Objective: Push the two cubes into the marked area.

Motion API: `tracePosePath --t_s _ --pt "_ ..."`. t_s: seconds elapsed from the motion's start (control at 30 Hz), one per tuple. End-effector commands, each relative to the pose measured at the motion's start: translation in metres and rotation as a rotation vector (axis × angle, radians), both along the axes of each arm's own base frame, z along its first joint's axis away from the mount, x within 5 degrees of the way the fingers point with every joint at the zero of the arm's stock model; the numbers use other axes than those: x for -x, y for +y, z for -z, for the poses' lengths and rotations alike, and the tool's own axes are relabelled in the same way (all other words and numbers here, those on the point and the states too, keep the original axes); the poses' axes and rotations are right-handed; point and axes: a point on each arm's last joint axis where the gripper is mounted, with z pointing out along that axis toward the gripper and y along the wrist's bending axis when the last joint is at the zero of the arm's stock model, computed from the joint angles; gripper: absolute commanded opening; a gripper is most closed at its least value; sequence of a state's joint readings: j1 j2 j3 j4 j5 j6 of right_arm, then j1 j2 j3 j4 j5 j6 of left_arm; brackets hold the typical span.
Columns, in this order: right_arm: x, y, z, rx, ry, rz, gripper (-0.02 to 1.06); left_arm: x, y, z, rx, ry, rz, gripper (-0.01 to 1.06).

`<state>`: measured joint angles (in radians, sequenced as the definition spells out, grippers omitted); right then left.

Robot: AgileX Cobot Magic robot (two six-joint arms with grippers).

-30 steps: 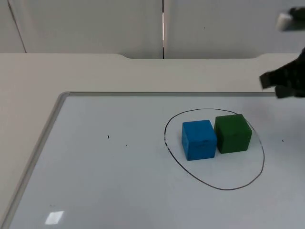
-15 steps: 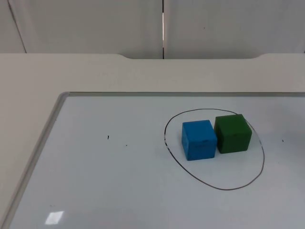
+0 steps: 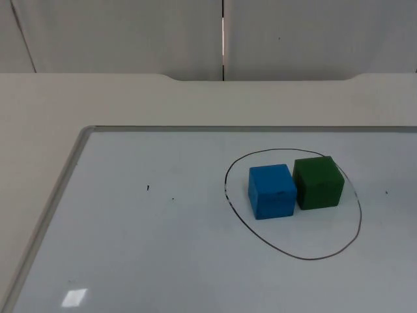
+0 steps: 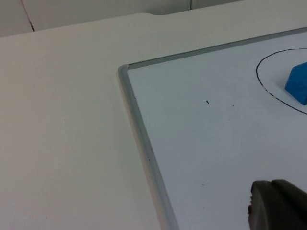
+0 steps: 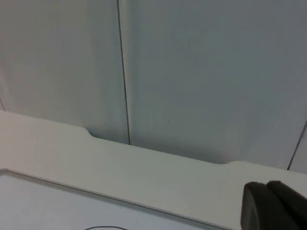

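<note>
Inside the drawn ring [image 3: 357,225] on the whiteboard [image 3: 163,248], two cubes touch: one blue cube [image 3: 272,190], one green cube [image 3: 317,182]. Left wrist view catches the board's corner; right wrist view, the partition [image 5: 201,72]. Jaws' state: both shut.

- Left tool [image 4: 278,206]: we see two dark, rounded fingertips of it in the left wrist view, held above the worktop; its fingers are shut.
- Right tool [image 5: 273,206]: we see two dark fingertips of it in the right wrist view, raised and pointing toward the partition wall; its fingers are likewise shut.
</note>
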<state>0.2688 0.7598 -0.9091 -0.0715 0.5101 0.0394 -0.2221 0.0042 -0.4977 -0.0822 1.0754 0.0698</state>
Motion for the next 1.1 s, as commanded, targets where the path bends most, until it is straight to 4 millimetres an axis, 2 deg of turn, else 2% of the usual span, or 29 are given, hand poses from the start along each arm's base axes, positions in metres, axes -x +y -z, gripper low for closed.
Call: tracePosePath --t_s 0.0,0.13,0.5,0.7,1.07 --pt "0.010 -0.004 -0.001 0.026 0.006 0.004 0.00 0.000 0.000 0.001 0.005 0.001 -0.004 0.00" --pt "0.025 -0.008 0.007 0.032 -0.005 0.002 0.00 0.000 0.000 0.001 0.005 0.001 -0.004 0.00" --pt "0.078 -0.018 0.062 -0.039 0.035 -0.021 0.00 0.000 0.000 0.001 0.005 0.001 -0.004 0.00" --pt "0.100 -0.024 0.077 -0.044 0.053 -0.025 0.00 0.000 0.000 0.001 0.005 0.001 -0.004 0.00" --pt "0.132 -0.031 0.090 -0.046 0.096 -0.036 0.00 0.000 0.000 0.001 0.005 0.001 -0.004 0.00"
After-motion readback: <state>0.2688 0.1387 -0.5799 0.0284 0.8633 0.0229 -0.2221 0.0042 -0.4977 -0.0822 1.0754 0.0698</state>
